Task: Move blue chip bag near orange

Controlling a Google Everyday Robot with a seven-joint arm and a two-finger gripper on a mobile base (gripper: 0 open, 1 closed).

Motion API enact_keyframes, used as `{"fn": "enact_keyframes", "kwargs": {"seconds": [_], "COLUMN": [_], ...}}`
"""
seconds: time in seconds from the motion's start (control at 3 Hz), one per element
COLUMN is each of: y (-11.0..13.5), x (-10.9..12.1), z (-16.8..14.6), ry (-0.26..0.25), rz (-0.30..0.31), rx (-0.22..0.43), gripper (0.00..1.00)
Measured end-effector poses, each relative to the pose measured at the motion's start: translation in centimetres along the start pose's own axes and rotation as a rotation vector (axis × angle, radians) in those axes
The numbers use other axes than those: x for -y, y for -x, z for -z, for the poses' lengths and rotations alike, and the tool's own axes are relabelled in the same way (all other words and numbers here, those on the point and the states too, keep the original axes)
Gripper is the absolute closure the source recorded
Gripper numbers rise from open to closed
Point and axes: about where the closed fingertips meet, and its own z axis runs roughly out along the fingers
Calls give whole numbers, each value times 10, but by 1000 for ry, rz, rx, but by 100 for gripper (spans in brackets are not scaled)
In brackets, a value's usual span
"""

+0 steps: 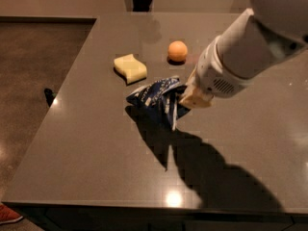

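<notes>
- End effector [188,97] sits mid-counter, right of centre, at the tip of a thick white arm [250,47] that comes in from the far right.
- Its tan fingers [196,99] are clamped on the right end of the blue chip bag [155,97].
- Blue chip bag is crumpled and bunched. It hangs leftward from the grip, and one narrow corner points down toward the near side.
- Bag looks raised off the counter [96,143], and its shadow falls separately on the near side. Whether the lowest corner touches the surface, can't tell.
- Orange [177,51] rests on the counter just beyond the bag, on the far side and slightly right. It is near the bag but not touching it.
- Yellow wavy sponge [130,68] lies flat to the left of the orange and far-left of the bag, apart from both.
- Large dark shadow [211,177] of arm and bag spreads over the near-right part of the counter.
- Red shoe [7,214] is on the floor at the near-left corner, off the counter.
</notes>
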Motion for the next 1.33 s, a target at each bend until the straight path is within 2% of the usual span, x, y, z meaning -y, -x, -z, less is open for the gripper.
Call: {"fn": "enact_keyframes", "kwargs": {"seconds": [0.67, 1.0, 1.33], "y": [-5, -30, -51], "x": [91, 130, 152], "z": [30, 28, 21], "ry": [-131, -150, -146], "rz": [-75, -113, -126], "rx": [-7, -17, -25], "gripper": [100, 100, 100]}}
